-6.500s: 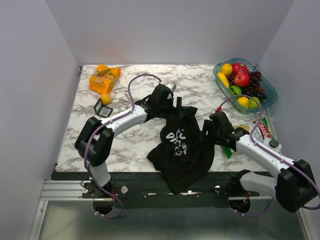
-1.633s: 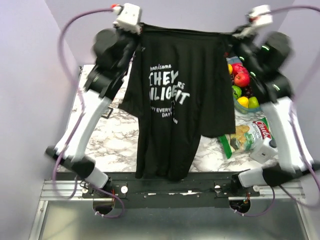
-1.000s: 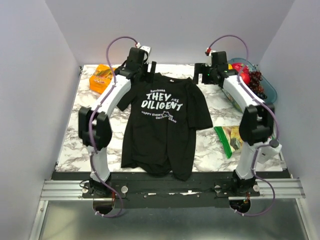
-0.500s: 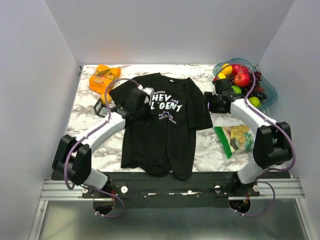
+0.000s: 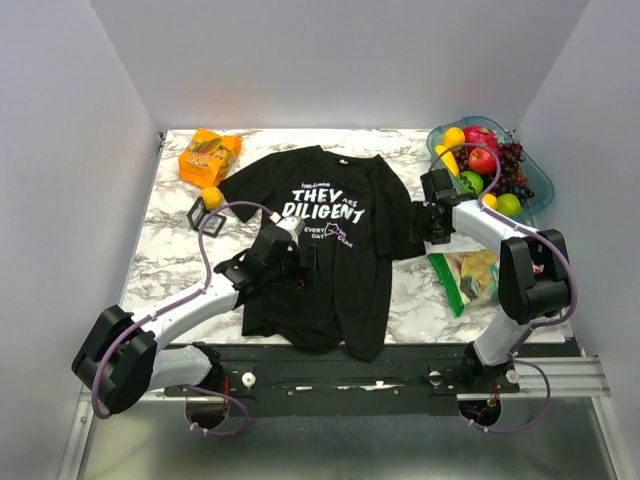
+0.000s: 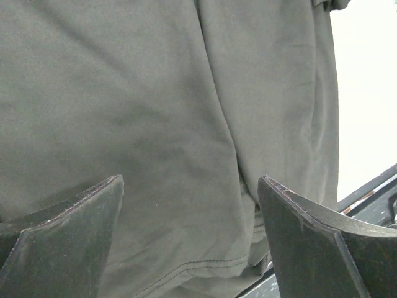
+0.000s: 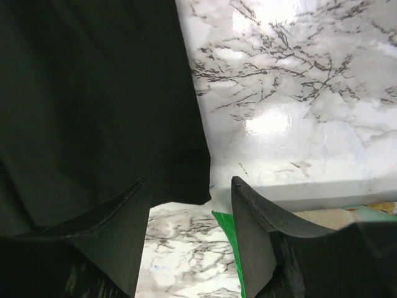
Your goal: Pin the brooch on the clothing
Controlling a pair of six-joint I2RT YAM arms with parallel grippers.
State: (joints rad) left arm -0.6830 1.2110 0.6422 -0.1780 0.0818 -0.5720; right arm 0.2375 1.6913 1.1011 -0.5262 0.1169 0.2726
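Clothing is counted as one piece: a black T-shirt spread flat, print up, at the middle of the marble table. One fruit basket is seen at 2 o'clock, one orange packet at 10 o'clock, and one orange ball and one wire-frame cube just beside the shirt's left sleeve. One snack bag is set at 4 o'clock. The brooch cannot be made out in any view.

The shirt's hem is draped over the table's 6 o'clock edge. Bare marble is left at 8 to 9 o'clock, and a thinner strip at 12 o'clock behind the collar.

The left gripper is held over the shirt's lower left, its jaws spread wide with only flat cloth below them. The right gripper is placed at the right sleeve's edge, its jaws parted and nothing clamped.

Compared with half a second ago, the left gripper is found shifted toward 7 o'clock, off the big lettering, so most of the print can be read. The shirt, hung in the air 1.6 seconds ago, is unchanged since that last frame.
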